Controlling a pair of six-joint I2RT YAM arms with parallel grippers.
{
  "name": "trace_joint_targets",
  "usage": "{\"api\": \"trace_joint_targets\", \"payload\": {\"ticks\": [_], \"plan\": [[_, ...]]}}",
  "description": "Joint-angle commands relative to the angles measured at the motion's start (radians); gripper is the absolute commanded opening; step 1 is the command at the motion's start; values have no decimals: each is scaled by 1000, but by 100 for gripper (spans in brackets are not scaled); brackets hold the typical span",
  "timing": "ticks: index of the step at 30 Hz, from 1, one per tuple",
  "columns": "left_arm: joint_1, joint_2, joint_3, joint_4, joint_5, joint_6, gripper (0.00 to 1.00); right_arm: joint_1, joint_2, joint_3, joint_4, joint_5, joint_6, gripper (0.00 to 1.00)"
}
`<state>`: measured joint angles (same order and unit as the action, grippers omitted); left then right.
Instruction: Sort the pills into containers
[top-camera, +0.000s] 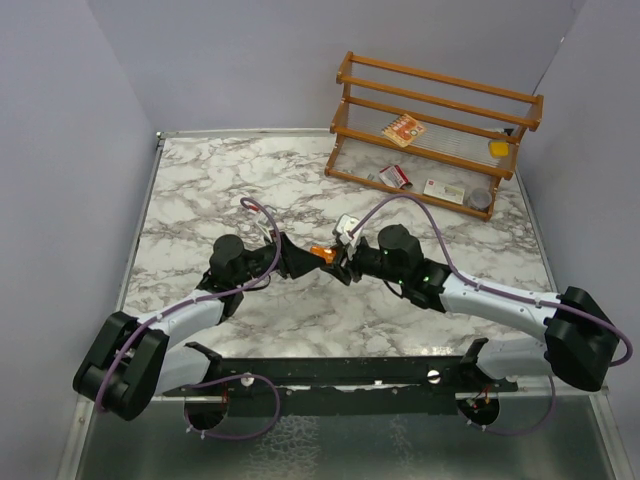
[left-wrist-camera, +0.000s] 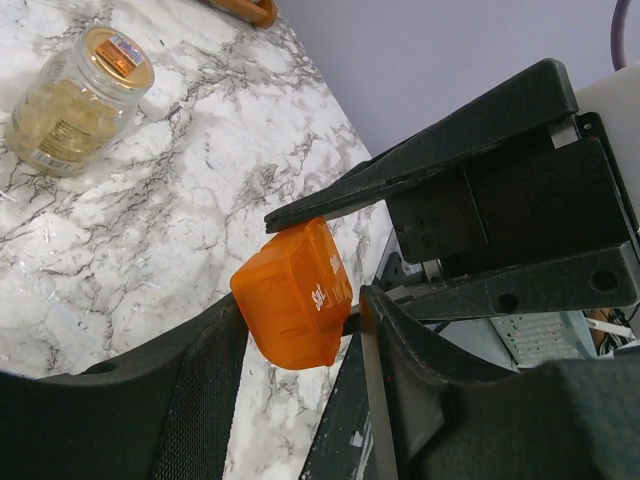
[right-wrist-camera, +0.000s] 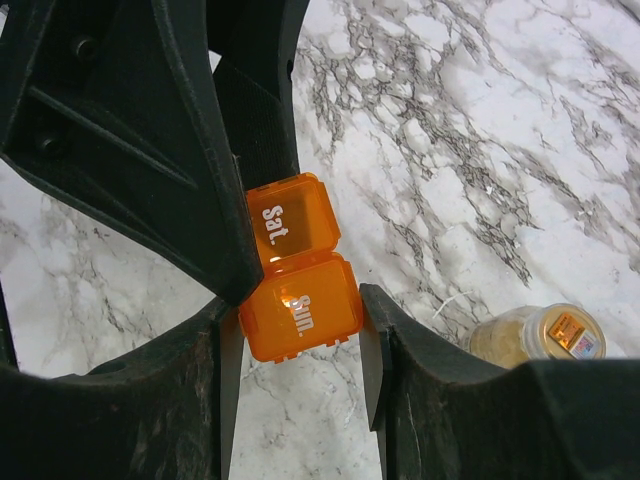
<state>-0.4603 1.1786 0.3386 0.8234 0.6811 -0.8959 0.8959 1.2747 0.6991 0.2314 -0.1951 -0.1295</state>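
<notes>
1. The left pincer (left-wrist-camera: 300, 305) and the right pincer (right-wrist-camera: 298, 310) meet nose to nose over the middle of the marble table (top-camera: 220, 190), and the orange box (right-wrist-camera: 297, 265) sits between them, lifted off the surface.
2. The orange box is two small joined compartments, one marked "Sat." and one marked "Sun."; both lids are down.
3. Right pincer: its jaws are about half apart and clamped on the "Sun." compartment. In its own wrist view both fingers (right-wrist-camera: 395, 360) press against opposite sides of that compartment, with no gap showing.
4. Left pincer: its jaws are also about half apart and straddle the box from the other end. In its own wrist view one finger (left-wrist-camera: 200, 390) lies against the side of the box. On the other side a thin dark gap shows between finger and box, so the jaws read as not clamped.
5. The two pincers grip across each other: the right one's fingers lie above and below the box as the left wrist camera sees it, and the left one's fingers stand to either side.
6. The jar (left-wrist-camera: 75, 100), clear with tan-yellow contents and a lid bearing a small sticker, rests on the table near the pincers, touching neither of them.
7. A wooden rack (top-camera: 440, 110) stands at the far right of the table, well apart from the box.
</notes>
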Motion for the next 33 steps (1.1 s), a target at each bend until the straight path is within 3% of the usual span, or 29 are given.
{"api": "trace_joint_targets", "payload": {"ticks": [1,6,10,16,25,33], "plan": [[-9,-8,-12,55,19,-10,49,11,4,20,-17,22,-18,1],[-9,-10,-11,54,15,-12,50,11,-8,14,-23,34,-19,1],[-9,-13,-8,54,11,-15,60,11,-6,10,-31,43,-22,1],[-9,-35,-2,54,-3,-12,60,11,-17,-6,-28,58,-18,1],[-9,-10,-4,54,5,-15,45,11,-37,-8,-40,76,-27,1],[-9,-26,-3,54,-5,-18,49,11,-41,-14,-49,81,-27,1]]}}
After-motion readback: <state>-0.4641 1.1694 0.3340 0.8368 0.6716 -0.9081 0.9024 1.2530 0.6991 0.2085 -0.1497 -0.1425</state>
